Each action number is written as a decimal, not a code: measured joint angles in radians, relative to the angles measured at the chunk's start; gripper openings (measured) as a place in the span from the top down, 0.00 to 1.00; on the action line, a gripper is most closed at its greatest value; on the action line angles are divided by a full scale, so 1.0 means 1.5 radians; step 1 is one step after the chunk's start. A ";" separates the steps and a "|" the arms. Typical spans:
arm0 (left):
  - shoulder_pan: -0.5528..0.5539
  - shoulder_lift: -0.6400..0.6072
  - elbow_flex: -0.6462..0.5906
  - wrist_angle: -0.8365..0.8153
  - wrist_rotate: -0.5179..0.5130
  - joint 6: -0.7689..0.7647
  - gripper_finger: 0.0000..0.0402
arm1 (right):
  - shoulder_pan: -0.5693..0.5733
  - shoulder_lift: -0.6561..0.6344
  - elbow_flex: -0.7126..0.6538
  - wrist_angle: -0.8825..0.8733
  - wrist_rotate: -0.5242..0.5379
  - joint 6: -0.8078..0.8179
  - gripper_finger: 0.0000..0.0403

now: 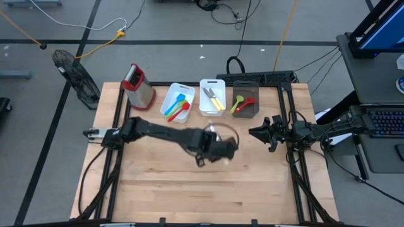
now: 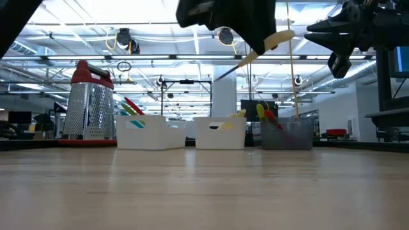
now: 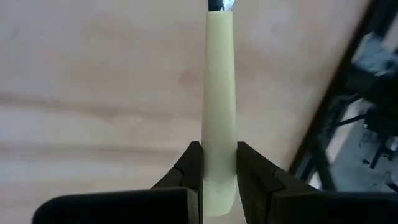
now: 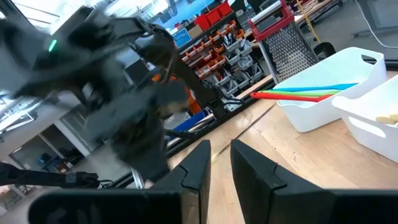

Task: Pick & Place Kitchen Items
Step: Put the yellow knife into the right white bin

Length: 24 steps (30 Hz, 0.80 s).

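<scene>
Left claw (image 3: 219, 171) pinches a pale-handled knife (image 3: 219, 93) above the bench (image 1: 189, 189), its blade pointing away from the fingers. Right claw (image 1: 260, 133), fingers narrowly parted, hovers well apart to the side.

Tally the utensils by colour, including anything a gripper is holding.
Red plastic utensils: 2
Green plastic utensils: 2
Blue plastic utensils: 1
Pale-yellow-handled metal knives: 3, two apparently in the middle white bin, plus the knife clamped in the left gripper
Total: 8 that can be made out
</scene>
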 joint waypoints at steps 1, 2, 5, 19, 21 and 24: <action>0.012 -0.008 0.000 0.000 0.000 0.018 0.87 | 0.000 0.000 0.000 0.002 0.000 0.000 0.86; 0.027 -0.013 0.000 0.003 0.000 0.039 0.87 | 0.000 0.000 0.000 0.003 0.000 0.000 0.86; 0.079 -0.033 0.000 0.031 0.012 0.110 0.87 | 0.000 0.000 0.000 0.003 -0.001 0.000 0.86; 0.366 -0.042 0.001 0.068 0.240 0.401 0.87 | 0.000 0.000 0.000 0.023 0.025 -0.043 0.86; 0.387 -0.042 0.001 0.058 0.279 0.419 0.87 | -0.001 0.000 0.000 0.035 0.065 -0.052 0.86; 0.403 -0.042 -0.005 0.024 0.312 0.440 0.87 | -0.001 0.000 0.000 0.055 0.134 -0.053 0.86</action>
